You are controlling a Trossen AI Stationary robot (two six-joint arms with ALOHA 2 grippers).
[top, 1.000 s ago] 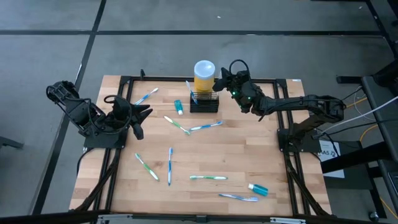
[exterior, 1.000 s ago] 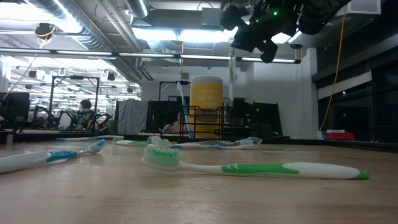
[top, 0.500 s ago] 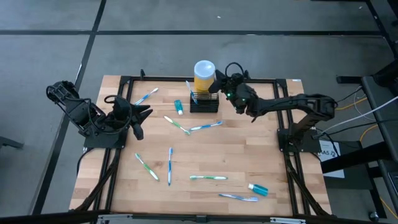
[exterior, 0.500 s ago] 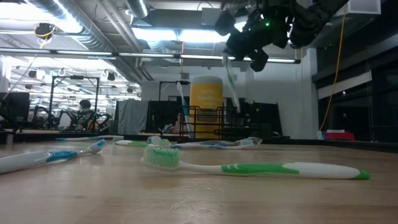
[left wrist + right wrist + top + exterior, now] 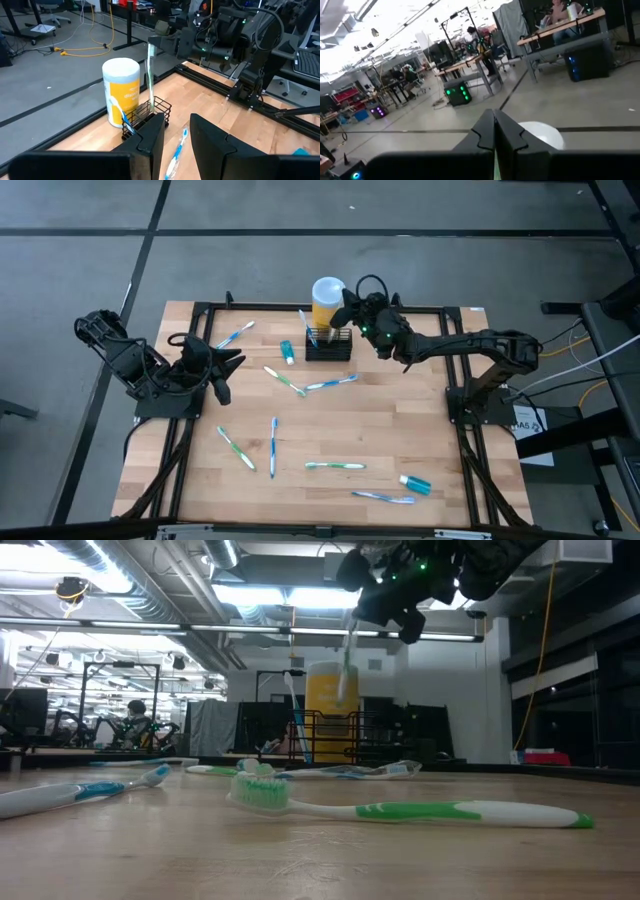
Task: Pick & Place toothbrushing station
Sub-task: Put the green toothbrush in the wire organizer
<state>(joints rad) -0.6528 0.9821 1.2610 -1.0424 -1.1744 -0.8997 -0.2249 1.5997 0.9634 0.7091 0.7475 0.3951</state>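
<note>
At the upper middle of the wooden surface (image 5: 380, 430) the black wire-mesh toothbrushing station (image 5: 329, 344) stands upright, boxy, opening upward. Above it the right claw (image 5: 350, 306) is closed on a thin toothbrush (image 5: 150, 70) hanging vertical.

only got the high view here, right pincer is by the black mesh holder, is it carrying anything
Observer: Yes. The right pincer is shut on a green toothbrush that hangs upright below it, as the low view shows.
Operator: is the brush in the holder yet
Observer: The left wrist view shows its lower end at about the rim of the toothbrushing station, beside the yellow canister; whether it is inside, I cannot tell.
Operator: anything already in there
Observer: One blue and white toothbrush leans in the holder's corner.
Operator: left arm
Observer: The left pincer waits at the table's left edge, holding nothing.
</note>
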